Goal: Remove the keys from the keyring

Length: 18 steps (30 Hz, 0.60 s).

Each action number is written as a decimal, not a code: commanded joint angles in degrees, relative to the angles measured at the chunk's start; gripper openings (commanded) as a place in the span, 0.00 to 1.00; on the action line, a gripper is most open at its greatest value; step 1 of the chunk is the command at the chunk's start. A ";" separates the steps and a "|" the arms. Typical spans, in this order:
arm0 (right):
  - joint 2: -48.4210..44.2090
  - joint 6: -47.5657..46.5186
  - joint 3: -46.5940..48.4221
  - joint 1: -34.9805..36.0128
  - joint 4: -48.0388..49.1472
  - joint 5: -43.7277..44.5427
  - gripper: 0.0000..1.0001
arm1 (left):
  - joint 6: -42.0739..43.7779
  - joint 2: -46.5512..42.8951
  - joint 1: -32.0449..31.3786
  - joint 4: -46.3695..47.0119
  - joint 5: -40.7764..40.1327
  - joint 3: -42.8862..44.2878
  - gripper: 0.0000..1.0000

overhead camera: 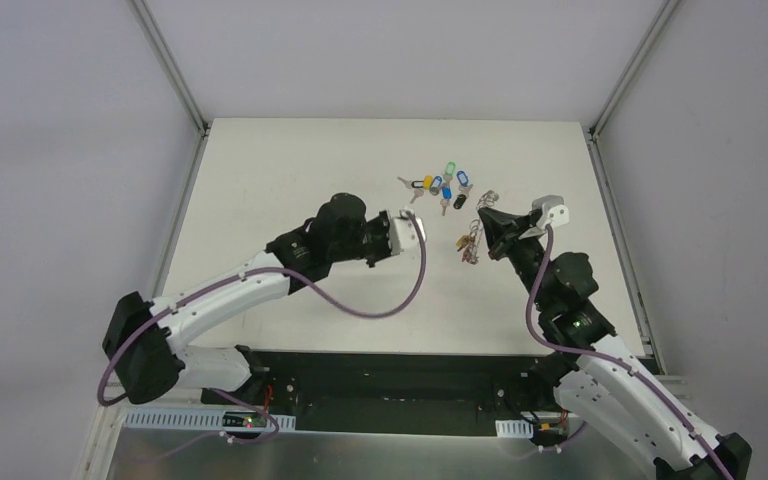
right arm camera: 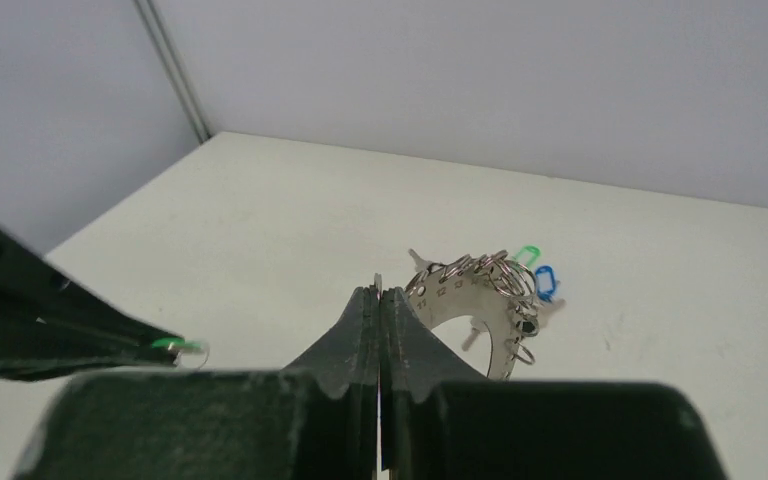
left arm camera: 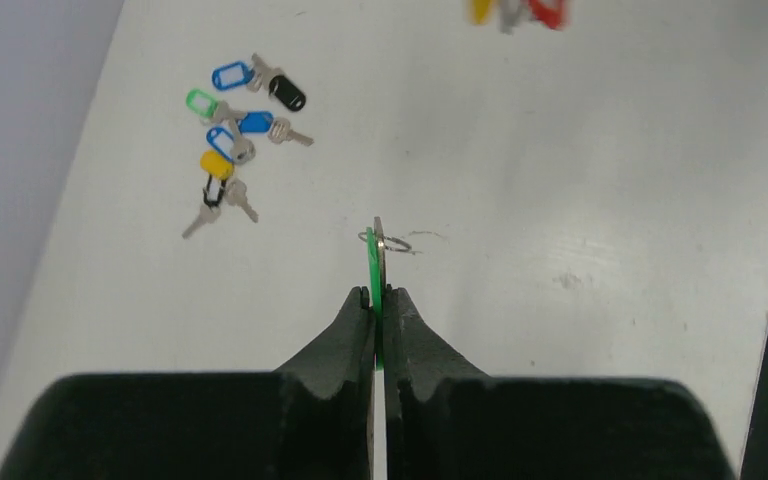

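Observation:
My right gripper (overhead camera: 481,213) (right arm camera: 380,292) is shut on the rim of the keyring (right arm camera: 465,297), a flat grey metal ring fringed with small wire loops, and holds it above the table. The keys with the red and yellow-orange tags (overhead camera: 468,246) hang below the keyring. They show blurred at the top edge of the left wrist view (left arm camera: 516,11). My left gripper (overhead camera: 417,222) (left arm camera: 379,292) is shut on a green-tagged key (left arm camera: 371,262) with a thin wire loop (left arm camera: 388,241) at its end. It is held to the left of the keyring, apart from it.
A pile of loose keys with blue, green, black and yellow tags (overhead camera: 440,185) (left arm camera: 232,140) lies on the white table (overhead camera: 290,180) behind the grippers. Grey walls stand at the left, back and right edges.

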 commanded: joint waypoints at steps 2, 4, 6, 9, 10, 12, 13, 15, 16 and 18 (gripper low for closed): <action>-3.19 -5.63 5.78 -0.15 -6.89 8.77 0.00 | -45.65 9.94 7.21 24.47 -1.25 -1.38 0.00; -4.35 -6.41 6.07 -0.16 -8.18 9.97 0.00 | -55.69 15.92 9.31 22.31 -5.64 3.58 0.00; -5.29 -7.16 6.39 -0.11 -9.18 9.90 0.00 | -66.18 24.48 12.97 10.91 -5.77 14.33 0.00; -6.08 -8.47 8.02 -0.14 -12.67 8.64 0.00 | -72.05 38.13 18.04 3.99 7.54 28.96 0.00; -6.42 -8.55 8.40 -0.05 -13.69 9.07 0.00 | -75.04 41.87 19.17 4.61 8.88 31.62 0.00; -7.32 -9.23 8.55 -0.12 -14.78 9.44 0.00 | -79.54 48.48 20.97 9.06 9.75 34.89 0.00; -7.98 -9.64 8.47 -0.14 -14.90 9.68 0.00 | -80.26 50.64 21.28 10.85 9.04 37.04 0.00; -8.77 -10.68 8.09 -0.12 -15.08 10.25 0.00 | -80.01 55.02 21.62 10.68 7.56 41.88 0.00; -9.02 -10.97 7.99 -0.15 -15.13 10.58 0.00 | -79.93 57.36 21.73 9.81 7.22 44.46 0.00; -9.10 -11.55 8.01 -0.10 -15.21 11.10 0.00 | -80.48 60.93 21.78 8.87 7.45 48.86 0.04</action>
